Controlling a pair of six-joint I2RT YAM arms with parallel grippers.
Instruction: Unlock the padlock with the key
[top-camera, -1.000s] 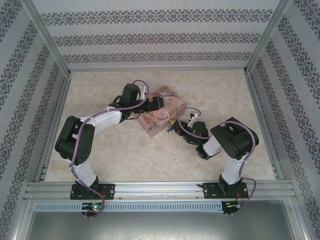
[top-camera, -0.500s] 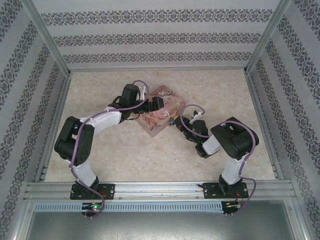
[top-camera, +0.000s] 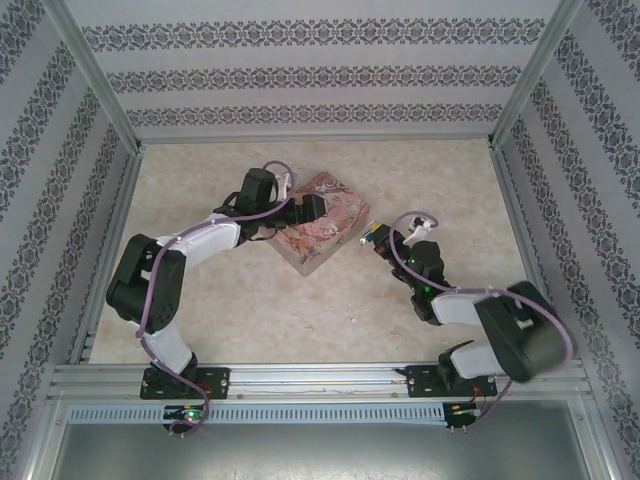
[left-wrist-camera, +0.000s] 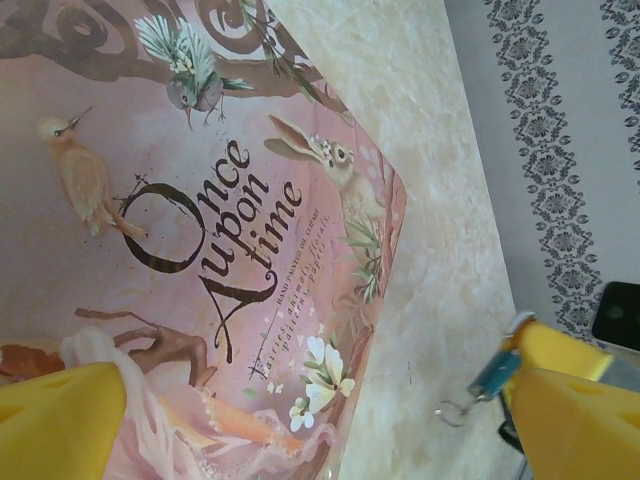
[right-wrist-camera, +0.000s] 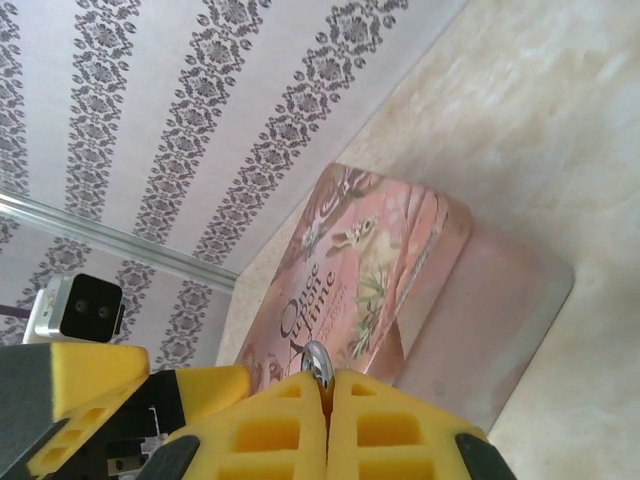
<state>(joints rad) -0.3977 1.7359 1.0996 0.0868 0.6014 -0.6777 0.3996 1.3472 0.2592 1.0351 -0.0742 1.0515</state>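
Pinching what looks like the blue padlock (left-wrist-camera: 492, 374), R gripper (right-wrist-camera: 325, 385) is pressed tight, just off the pink tin's (left-wrist-camera: 250, 200) corner. L gripper (top-camera: 322, 208) is spread wide over the tin. Padlock sits to its right, body slanted, ring end twd the tin. Key: can't make out.

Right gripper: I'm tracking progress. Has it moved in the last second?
Yes. In the top view the right gripper has shifted right and slightly farther back, off the near-right edge of the decorated pink rectangular tin.
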